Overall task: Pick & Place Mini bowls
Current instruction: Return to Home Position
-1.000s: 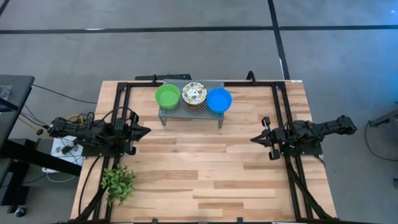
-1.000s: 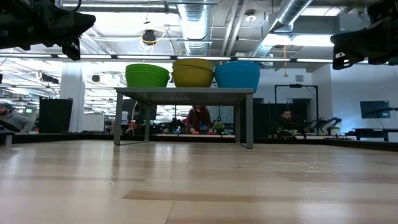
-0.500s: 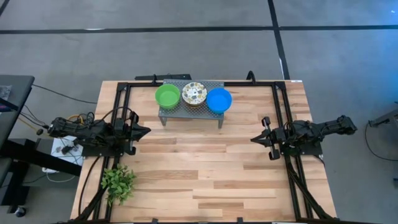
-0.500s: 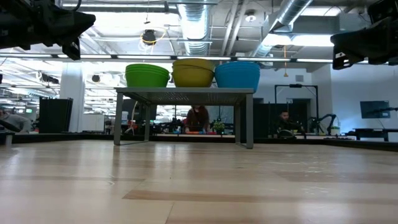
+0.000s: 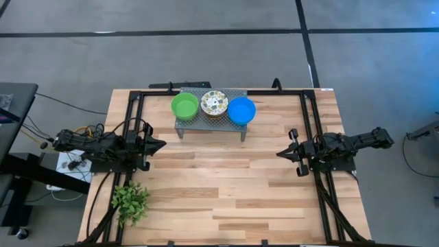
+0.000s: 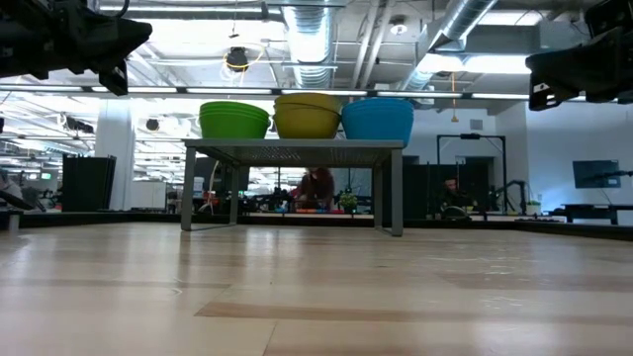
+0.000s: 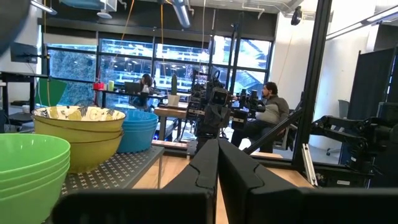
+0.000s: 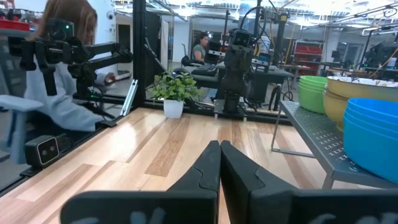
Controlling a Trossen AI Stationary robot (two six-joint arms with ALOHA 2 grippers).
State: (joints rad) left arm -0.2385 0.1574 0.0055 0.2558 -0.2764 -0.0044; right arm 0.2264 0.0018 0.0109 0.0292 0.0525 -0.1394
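Note:
Three stacks of mini bowls stand side by side on a small grey metal rack near the table's far edge: green bowls on the left, floral-patterned bowls with yellow outsides in the middle, blue bowls on the right. In the low view the stacks read green, yellow, blue. My left gripper hovers at the table's left side, shut, raised off the table. My right gripper hovers at the right side, shut, also raised. Both point toward the table's middle.
A small leafy green plant sits at the near left corner. A black frame runs around the table's edges. The bare wooden top stretches between the arms and in front of the rack. People sit at desks in the room beyond.

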